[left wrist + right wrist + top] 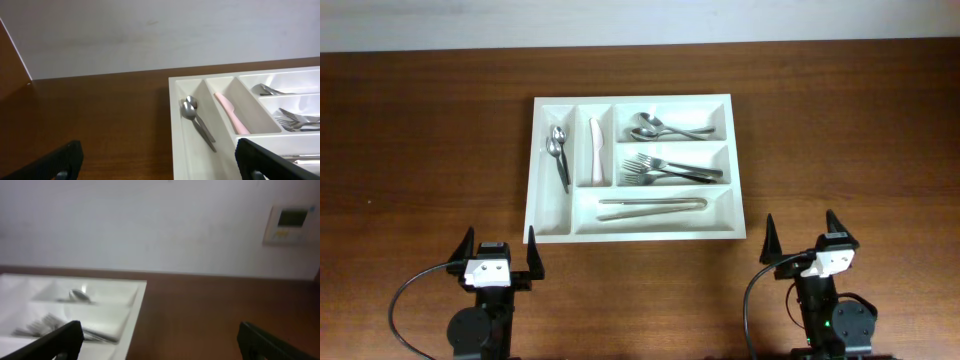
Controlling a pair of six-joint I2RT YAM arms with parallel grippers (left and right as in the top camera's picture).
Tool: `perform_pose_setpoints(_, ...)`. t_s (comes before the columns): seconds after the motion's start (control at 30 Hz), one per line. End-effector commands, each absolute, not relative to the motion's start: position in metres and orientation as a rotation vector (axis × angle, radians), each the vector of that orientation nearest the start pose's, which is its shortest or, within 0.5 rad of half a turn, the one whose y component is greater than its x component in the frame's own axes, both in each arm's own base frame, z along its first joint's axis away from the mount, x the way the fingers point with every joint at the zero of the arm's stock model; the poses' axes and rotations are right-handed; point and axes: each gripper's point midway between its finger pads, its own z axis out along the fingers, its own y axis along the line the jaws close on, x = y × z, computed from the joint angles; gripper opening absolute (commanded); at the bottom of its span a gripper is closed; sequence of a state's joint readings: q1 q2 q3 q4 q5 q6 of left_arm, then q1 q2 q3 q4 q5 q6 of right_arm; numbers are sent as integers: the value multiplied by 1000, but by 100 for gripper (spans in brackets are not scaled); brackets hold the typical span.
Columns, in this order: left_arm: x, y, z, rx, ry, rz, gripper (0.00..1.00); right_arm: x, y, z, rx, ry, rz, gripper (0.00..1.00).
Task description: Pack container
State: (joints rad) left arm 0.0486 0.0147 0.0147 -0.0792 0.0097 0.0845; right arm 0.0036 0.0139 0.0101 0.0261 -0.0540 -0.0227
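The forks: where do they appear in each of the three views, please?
Overhead: the forks lie in the middle long compartment of the container, right of centre.
Left wrist: the forks are at the right edge, about two thirds of the way down.
Right wrist: the forks are at the lower left, blurred.
Shared landmark: the large spoons in the next compartment, on the far side of the forks.

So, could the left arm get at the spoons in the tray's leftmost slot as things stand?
Probably yes: the left gripper is open near the tray's front-left corner, and nothing covers the spoons; the narrow slot may be a tight fit.
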Motion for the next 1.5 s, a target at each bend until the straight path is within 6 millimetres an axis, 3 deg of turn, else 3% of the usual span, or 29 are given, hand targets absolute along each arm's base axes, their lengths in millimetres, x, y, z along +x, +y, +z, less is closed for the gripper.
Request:
perform_pose_setpoints(0.0,246,14,156,14,1650,97,99,246,15,169,-68,1595,61,98)
perform_pose_setpoints(0.1,246,14,156,14,1650,97,99,246,15,157,-40,1643,86,99)
perform_pose_setpoints(1.47,246,14,156,14,1650,97,99,246,15,158,-40,1642,86,99)
